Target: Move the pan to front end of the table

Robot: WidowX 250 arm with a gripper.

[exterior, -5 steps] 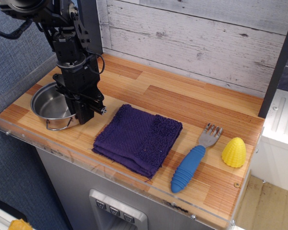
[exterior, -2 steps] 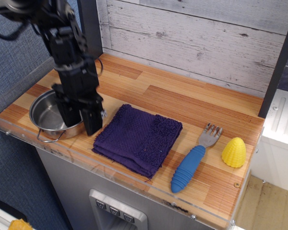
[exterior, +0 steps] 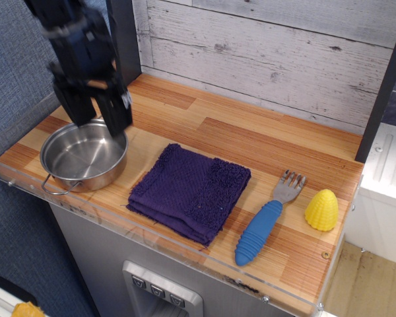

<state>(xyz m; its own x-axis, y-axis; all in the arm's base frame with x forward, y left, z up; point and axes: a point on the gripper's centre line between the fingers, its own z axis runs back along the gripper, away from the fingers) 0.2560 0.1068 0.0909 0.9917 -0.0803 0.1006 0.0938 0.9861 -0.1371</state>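
Pincer (exterior: 98,113): black, upper left of the frame, raised above the far rim of the pan; its two fingers stand apart with nothing between them, so it reads as released.

Worktop (exterior: 264,142): wood planks, light and reddish-brown, edged by a clear acrylic rim, running from the left of the frame to the lower right.

Purple cloth (exterior: 190,191): folded, lying flat at the centre of the frame, just right of the pan.

Pan (exterior: 83,158): shiny steel, round, empty, upright, at the left of the frame close beside the acrylic rim along the near edge. One wire loop handle points toward the lower left, near that rim. The pan lies directly below and slightly in front of the pincer, apart from it.

Fork (exterior: 266,220): blue ribbed handle, grey tines, lower right, well apart from the pan.

Yellow cone-shaped toy (exterior: 322,209): right of the fork.

Task status, as a judgement: the pan appears already placed at the front end and let go; little seems left beyond clearing the arm away.
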